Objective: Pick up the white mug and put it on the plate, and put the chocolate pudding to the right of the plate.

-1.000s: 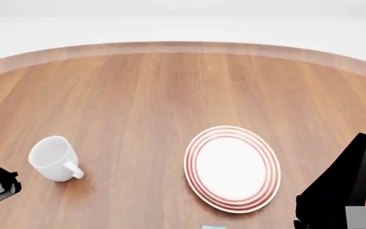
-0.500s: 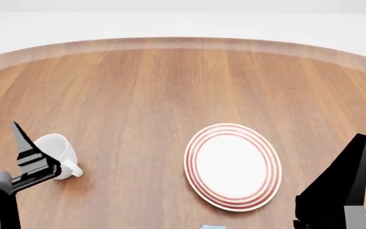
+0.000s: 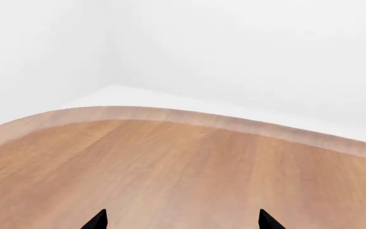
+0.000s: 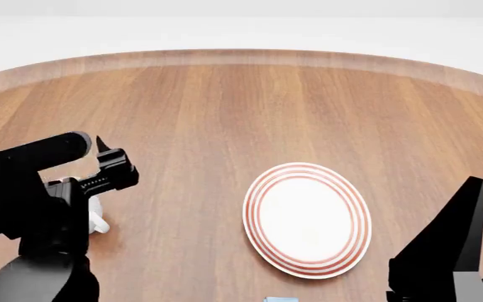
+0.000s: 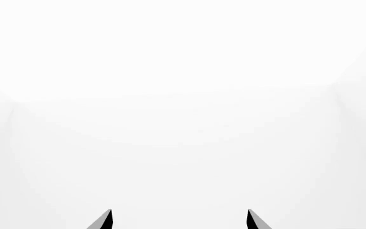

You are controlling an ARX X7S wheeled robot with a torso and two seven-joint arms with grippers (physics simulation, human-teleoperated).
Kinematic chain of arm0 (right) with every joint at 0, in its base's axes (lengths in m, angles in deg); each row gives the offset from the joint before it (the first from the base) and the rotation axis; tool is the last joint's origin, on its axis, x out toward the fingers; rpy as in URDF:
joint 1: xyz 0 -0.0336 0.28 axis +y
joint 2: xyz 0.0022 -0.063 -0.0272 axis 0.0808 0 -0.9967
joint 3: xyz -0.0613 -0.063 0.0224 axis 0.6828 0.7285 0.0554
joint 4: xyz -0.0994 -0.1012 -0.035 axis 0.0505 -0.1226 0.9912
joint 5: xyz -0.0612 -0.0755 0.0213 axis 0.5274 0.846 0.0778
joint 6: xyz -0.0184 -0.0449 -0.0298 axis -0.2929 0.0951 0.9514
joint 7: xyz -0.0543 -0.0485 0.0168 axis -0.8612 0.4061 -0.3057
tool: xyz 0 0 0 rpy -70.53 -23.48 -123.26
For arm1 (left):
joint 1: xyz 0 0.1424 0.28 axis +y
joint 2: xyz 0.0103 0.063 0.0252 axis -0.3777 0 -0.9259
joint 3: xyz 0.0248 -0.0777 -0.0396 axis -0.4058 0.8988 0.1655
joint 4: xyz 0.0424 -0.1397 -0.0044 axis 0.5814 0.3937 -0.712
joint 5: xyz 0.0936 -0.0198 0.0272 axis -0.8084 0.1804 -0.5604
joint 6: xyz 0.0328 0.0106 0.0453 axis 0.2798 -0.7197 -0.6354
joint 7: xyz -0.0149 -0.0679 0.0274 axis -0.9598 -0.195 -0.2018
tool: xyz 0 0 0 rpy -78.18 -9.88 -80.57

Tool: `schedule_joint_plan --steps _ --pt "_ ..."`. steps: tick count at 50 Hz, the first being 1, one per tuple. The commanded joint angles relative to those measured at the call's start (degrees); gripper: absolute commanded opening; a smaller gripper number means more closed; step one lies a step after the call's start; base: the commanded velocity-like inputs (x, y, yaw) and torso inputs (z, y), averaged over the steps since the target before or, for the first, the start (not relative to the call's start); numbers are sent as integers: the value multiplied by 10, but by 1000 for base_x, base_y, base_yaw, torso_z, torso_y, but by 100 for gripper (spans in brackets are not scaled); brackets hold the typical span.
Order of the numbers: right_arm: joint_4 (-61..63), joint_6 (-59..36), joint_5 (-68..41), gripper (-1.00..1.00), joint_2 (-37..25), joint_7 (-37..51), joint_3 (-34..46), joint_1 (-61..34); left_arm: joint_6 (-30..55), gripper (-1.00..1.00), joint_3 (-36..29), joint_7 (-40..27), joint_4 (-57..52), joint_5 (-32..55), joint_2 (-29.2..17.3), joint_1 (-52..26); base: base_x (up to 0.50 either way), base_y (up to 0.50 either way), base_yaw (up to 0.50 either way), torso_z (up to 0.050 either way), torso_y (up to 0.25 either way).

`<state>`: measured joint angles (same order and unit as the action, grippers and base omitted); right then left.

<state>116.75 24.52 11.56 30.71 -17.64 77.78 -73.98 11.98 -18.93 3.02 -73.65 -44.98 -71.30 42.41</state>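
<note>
The white mug (image 4: 96,218) stands on the wooden table at the left. My left arm covers most of it; only its handle and a bit of its side show. My left gripper (image 4: 112,165) hovers just above and beyond the mug, and in the left wrist view (image 3: 181,220) its fingertips stand wide apart with only bare table between them. The red-ringed plate (image 4: 307,220) lies right of centre and holds nothing. A light blue sliver at the bottom edge, likely the chocolate pudding (image 4: 281,299), sits just before the plate. My right gripper (image 4: 470,201) is raised at the lower right, open, facing a white wall (image 5: 178,219).
The round wooden table (image 4: 224,107) curves away to a pale edge at the back, with a white floor and wall behind it (image 3: 234,57). The left arm's dark body (image 4: 32,251) fills the lower left corner.
My left arm has come up from the lower left and moved forward over the mug, now hiding most of it. The right gripper, plate and mug have not moved.
</note>
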Motion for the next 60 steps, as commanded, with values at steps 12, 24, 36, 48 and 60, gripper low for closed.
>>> schedule_joint_plan --steps 12,24,36,48,60 --pt "0 -1 9 100 4 -5 -9 1 85 100 82 -268 183 226 70 -170 0 0 0 0 0" --pt "0 -1 9 100 2 -2 -7 1 -55 100 75 -395 253 266 67 -127 0 0 0 0 0" --pt "-5 0 10 100 1 0 -3 -2 -153 100 39 -415 327 232 60 -116 0 0 0 0 0" --pt "-8 4 8 100 -2 2 -2 2 -216 100 13 -433 372 208 58 -100 0 0 0 0 0" --pt "-8 4 8 100 -4 5 0 3 -275 100 -2 -410 430 195 46 -88 0 0 0 0 0"
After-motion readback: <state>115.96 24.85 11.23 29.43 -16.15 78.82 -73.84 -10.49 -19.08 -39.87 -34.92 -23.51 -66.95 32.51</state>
